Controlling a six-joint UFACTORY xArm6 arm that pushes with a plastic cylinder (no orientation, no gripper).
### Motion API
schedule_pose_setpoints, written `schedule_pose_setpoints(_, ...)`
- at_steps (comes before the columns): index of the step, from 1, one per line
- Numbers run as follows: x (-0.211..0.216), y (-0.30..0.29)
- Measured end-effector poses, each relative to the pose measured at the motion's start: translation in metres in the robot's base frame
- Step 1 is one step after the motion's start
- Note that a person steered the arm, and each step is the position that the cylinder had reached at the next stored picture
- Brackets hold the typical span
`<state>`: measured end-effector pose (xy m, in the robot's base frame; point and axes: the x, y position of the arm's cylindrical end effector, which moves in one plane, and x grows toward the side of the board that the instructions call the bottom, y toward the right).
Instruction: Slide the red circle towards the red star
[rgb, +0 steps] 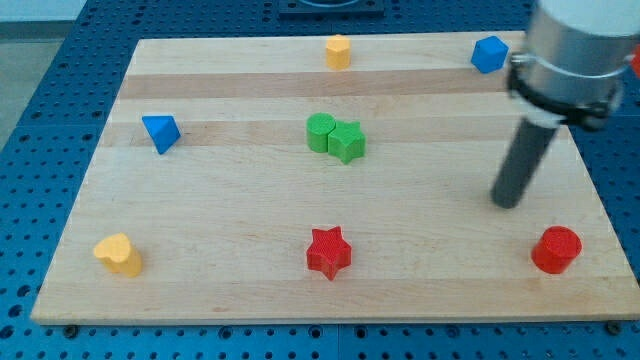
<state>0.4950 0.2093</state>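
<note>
The red circle (556, 249) lies near the board's bottom right corner. The red star (328, 251) lies at the bottom middle, far to the circle's left. My tip (507, 202) stands on the board just above and to the left of the red circle, apart from it. The dark rod rises from it to the arm at the view's top right.
A green circle (320, 132) and a green star (347, 141) touch at the board's middle. A yellow heart (118, 254) lies bottom left, a blue triangle (160, 132) at the left, a yellow hexagon (338, 51) top middle, a blue cube (489, 54) top right. The wooden board (230, 200) ends close below the red blocks.
</note>
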Motion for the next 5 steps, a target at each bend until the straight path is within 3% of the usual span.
schedule_pose_setpoints(1,0.006,0.051)
schedule_pose_setpoints(2,0.048,0.074)
schedule_pose_setpoints(3,0.075,0.079)
schedule_pose_setpoints(5,0.083,0.069)
